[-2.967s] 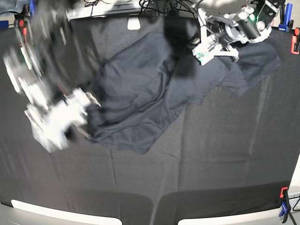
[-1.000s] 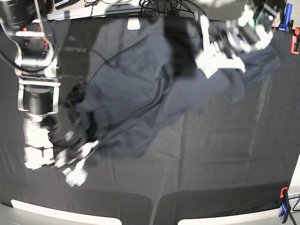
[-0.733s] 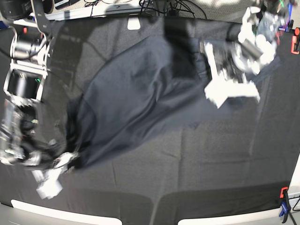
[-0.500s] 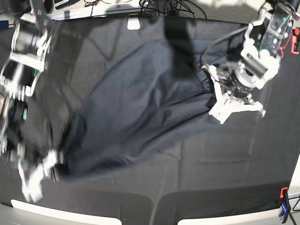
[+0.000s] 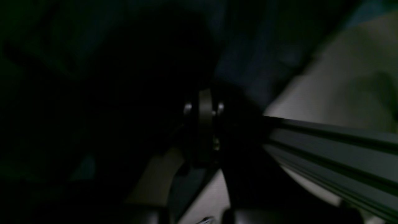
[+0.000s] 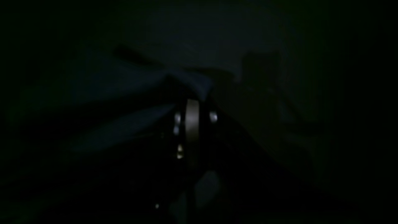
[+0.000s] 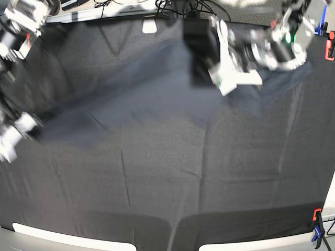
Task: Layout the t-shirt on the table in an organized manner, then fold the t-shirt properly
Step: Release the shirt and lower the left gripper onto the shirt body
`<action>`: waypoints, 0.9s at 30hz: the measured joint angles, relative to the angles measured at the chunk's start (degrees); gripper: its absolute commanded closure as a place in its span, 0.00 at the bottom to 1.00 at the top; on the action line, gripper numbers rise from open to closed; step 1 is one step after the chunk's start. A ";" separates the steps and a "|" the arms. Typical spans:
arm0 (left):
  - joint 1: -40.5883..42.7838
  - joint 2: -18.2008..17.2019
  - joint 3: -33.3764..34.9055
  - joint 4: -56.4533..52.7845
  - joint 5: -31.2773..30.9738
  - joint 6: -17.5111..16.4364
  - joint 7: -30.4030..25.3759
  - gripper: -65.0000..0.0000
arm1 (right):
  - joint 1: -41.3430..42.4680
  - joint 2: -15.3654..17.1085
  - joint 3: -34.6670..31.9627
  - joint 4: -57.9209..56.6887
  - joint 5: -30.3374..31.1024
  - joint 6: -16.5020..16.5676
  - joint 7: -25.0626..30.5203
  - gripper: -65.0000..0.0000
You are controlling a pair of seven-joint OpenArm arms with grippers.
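- The t-shirt (image 7: 141,94) is stretched across the table's (image 7: 209,183) far half.
- Left gripper (image 7: 222,78), clamped on the t-shirt's far-right end.
- Right gripper (image 7: 10,138), pinching its near-left end.

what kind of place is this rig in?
Likely a robotics lab bench: a table covered in black cloth, a clamp at its edge, loose cables behind, and a t-shirt being spread.
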 measured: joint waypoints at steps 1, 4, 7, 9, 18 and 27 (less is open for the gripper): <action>0.68 0.09 0.00 0.00 -0.63 -0.15 -0.31 1.00 | -0.57 0.63 1.64 0.00 0.00 0.00 -0.09 1.00; 1.40 0.09 0.00 0.00 -0.72 -1.22 -2.27 1.00 | -0.94 2.25 5.84 0.00 0.37 0.00 -0.07 1.00; 0.98 -0.11 0.00 0.00 1.36 -1.16 -3.50 0.85 | -0.87 4.09 8.20 0.02 0.20 0.00 0.17 1.00; 0.92 -0.17 0.00 0.02 1.18 -1.16 -3.48 0.65 | -0.87 4.52 8.37 0.02 0.15 0.00 0.24 1.00; -4.98 -0.15 0.07 10.25 8.76 5.57 -6.45 0.56 | -0.83 4.48 8.20 0.00 0.37 0.00 0.33 1.00; -17.20 3.43 0.11 -4.20 5.73 6.01 -7.06 0.56 | -0.85 4.37 8.20 0.04 0.35 0.00 0.35 1.00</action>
